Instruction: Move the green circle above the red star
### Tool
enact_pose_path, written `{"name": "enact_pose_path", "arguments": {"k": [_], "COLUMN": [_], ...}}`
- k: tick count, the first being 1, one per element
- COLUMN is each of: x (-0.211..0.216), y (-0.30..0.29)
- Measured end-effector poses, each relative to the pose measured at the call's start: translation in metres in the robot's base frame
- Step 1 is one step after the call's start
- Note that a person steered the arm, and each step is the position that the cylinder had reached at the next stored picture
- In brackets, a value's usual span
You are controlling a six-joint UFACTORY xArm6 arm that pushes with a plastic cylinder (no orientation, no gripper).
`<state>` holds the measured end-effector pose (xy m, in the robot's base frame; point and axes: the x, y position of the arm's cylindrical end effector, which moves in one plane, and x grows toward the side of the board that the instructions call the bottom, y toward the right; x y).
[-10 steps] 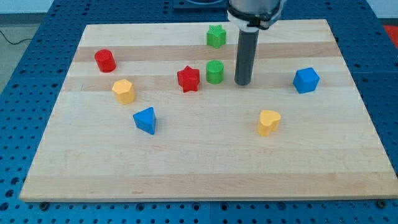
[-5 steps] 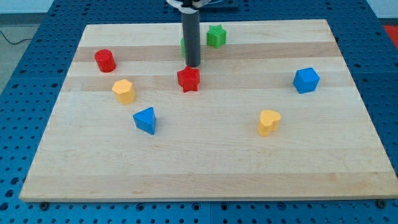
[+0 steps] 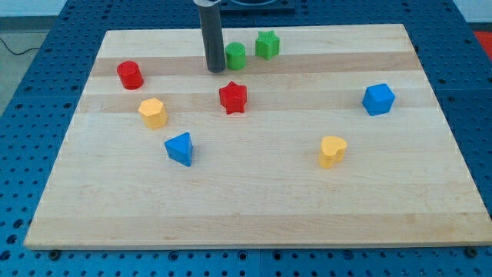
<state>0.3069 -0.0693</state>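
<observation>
Camera view: my tip (image 3: 215, 71) rests on the board just left of the green circle (image 3: 235, 55), which sits above the red star (image 3: 233, 98); it grips nothing.

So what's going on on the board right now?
My tip stands just to the view's left of the green circle, close beside it. The green circle sits toward the view's top from the red star, with a clear gap between them and almost straight over it. The green star lies right next to the circle on the view's right. So the circle looks to be above the red star now.
</observation>
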Motion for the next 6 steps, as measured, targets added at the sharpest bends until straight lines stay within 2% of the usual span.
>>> {"name": "enact_pose_path", "arguments": {"k": [1, 3, 5, 6], "x": [0.001, -0.029, 0.022, 0.011], "y": [0.002, 0.002, 0.006, 0.012]}}
